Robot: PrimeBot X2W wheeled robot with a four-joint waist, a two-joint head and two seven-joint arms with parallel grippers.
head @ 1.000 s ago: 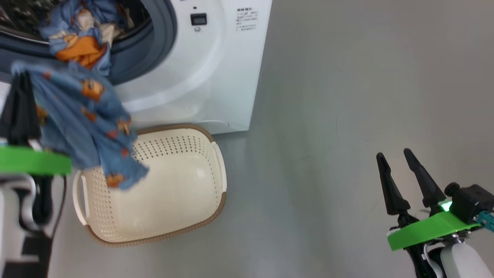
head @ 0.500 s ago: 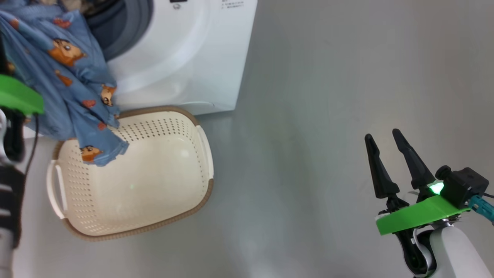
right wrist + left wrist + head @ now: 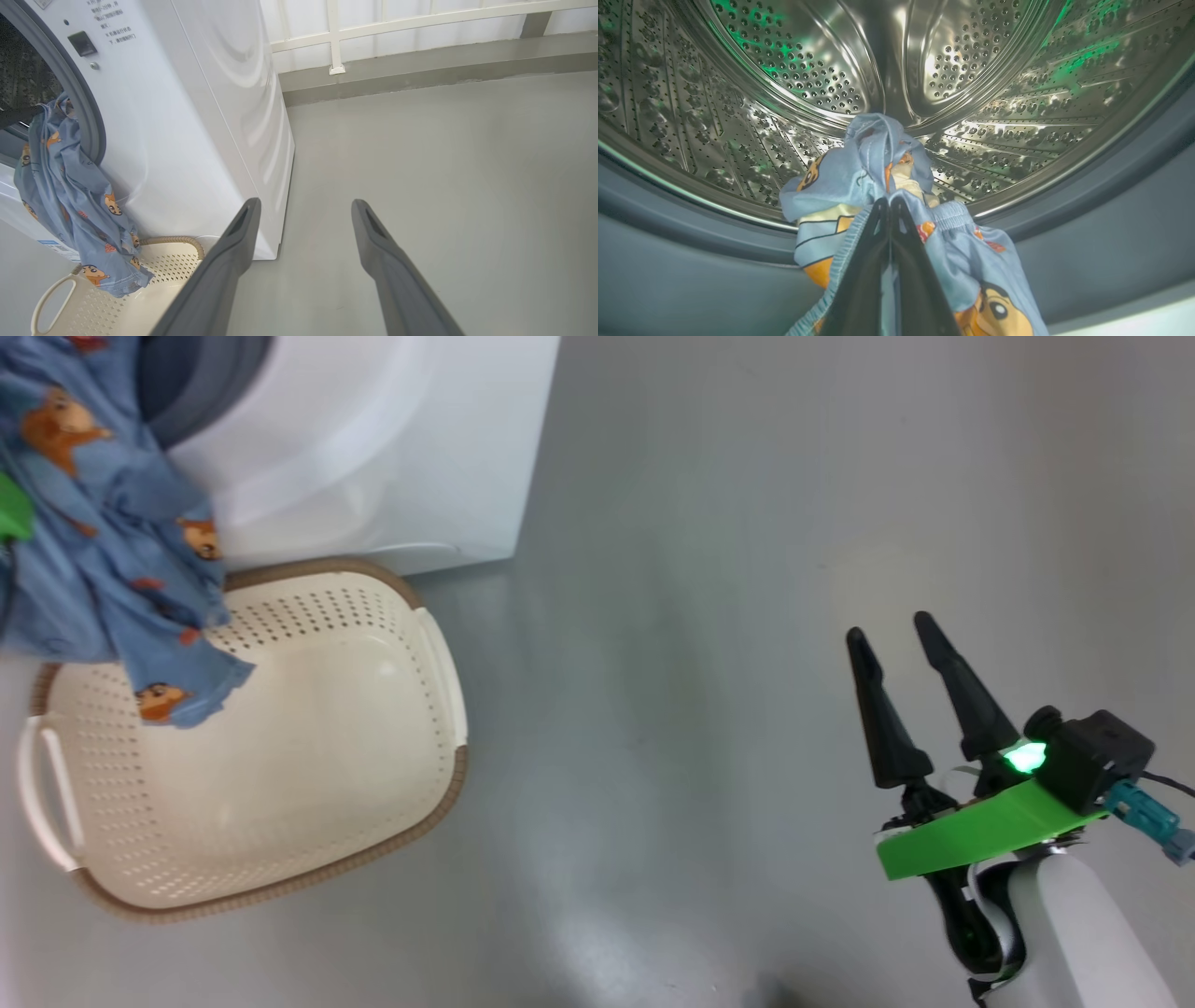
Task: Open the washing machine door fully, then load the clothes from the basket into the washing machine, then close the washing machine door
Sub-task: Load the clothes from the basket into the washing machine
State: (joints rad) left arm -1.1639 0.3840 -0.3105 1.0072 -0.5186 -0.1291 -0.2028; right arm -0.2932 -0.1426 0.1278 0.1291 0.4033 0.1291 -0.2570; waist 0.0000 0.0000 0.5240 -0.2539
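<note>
My left gripper (image 3: pixel 889 201) is shut on a light blue garment (image 3: pixel 971 261) with orange cartoon prints, held at the mouth of the washing machine (image 3: pixel 373 448). Just ahead, another blue piece (image 3: pixel 873 154) lies at the lip of the steel drum (image 3: pixel 784 70). The held clothes (image 3: pixel 103 541) trail down out of the opening, their tail over the back left corner of the cream basket (image 3: pixel 453 709), whose inside is bare. In the right wrist view the clothes (image 3: pixel 70 196) drape over the grey gasket. My right gripper (image 3: pixel 889 625) hangs open over the floor, far right. The washing machine door is out of view.
The basket (image 3: pixel 51 294) stands on the grey floor (image 3: pixel 700 616) right against the machine's (image 3: pixel 187 116) front. A white railing (image 3: pixel 336 37) and a low kerb run along the back wall beyond the machine. My right gripper (image 3: pixel 306 203) points at open floor.
The head camera has swung, so the machine and basket have slid left in its picture. The blue garment still hangs from my left gripper. The right gripper stays open.
</note>
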